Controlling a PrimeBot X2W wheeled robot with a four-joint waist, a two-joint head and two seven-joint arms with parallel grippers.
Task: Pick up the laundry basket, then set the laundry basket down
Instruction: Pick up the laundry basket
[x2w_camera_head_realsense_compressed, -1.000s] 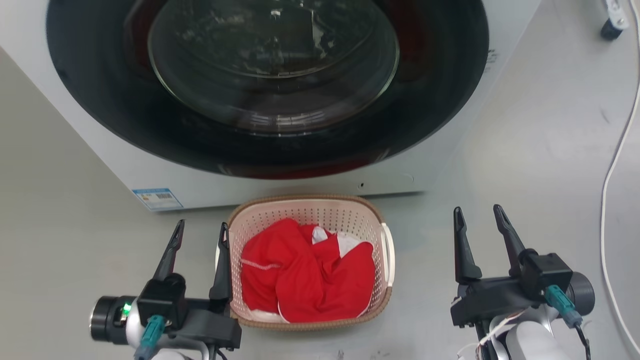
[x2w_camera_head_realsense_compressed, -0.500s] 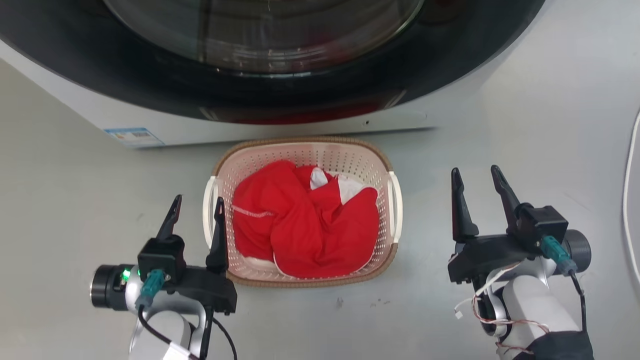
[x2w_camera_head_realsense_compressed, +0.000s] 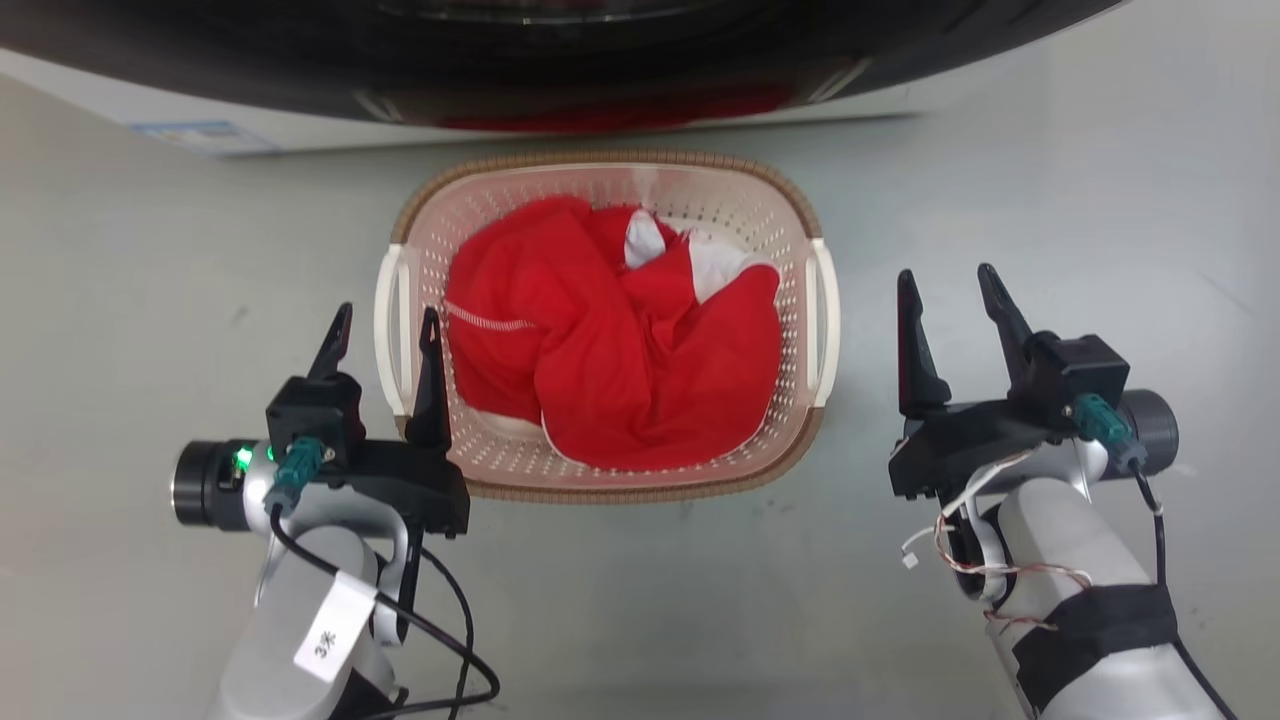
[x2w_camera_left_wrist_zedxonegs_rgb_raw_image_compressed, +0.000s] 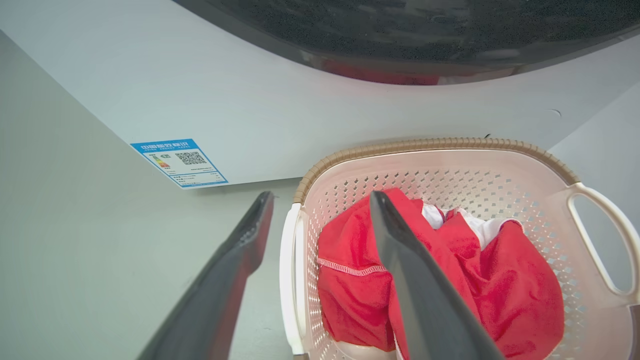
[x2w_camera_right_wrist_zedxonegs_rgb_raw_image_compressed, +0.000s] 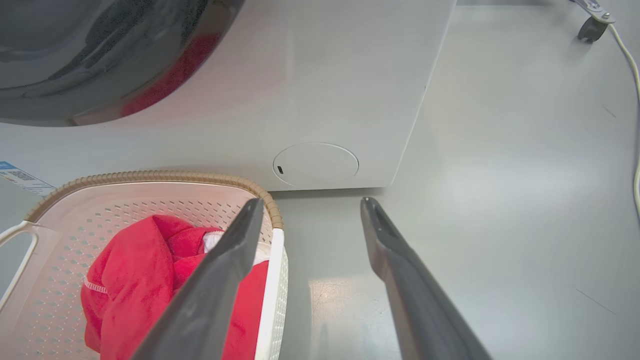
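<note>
Floor (x2w_camera_head_realsense_compressed: 1050, 150): pale grey and smooth, under everything
Washer (x2w_camera_right_wrist_zedxonegs_rgb_raw_image_compressed: 325, 75): white front with a dark round door, standing just behind the basket
Laundry basket (x2w_camera_head_realsense_compressed: 600, 158): upright on the floor in front of the washer, between the two grippers; pale pink perforated walls, brown woven-look rim
Red garment (x2w_camera_head_realsense_compressed: 620, 360): crumpled inside the basket, with white patches toward the back
Left gripper (x2w_camera_head_realsense_compressed: 387, 318): jaws apart, holding nothing; one finger lies outside the basket, the other over its inside, with the left handle between them; contact cannot be told
Right gripper (x2w_camera_head_realsense_compressed: 945, 273): jaws apart, holding nothing, over bare floor just right of the basket and clear of it
Left handle (x2w_camera_head_realsense_compressed: 388, 330): white loop on the basket's left side
Right handle (x2w_camera_head_realsense_compressed: 825, 320): white loop facing the right gripper
Sticker (x2w_camera_left_wrist_zedxonegs_rgb_raw_image_compressed: 179, 162): blue-and-white label low on the washer's front
Cable (x2w_camera_right_wrist_zedxonegs_rgb_raw_image_compressed: 635, 100): thin and white, on the floor well to the right
</note>
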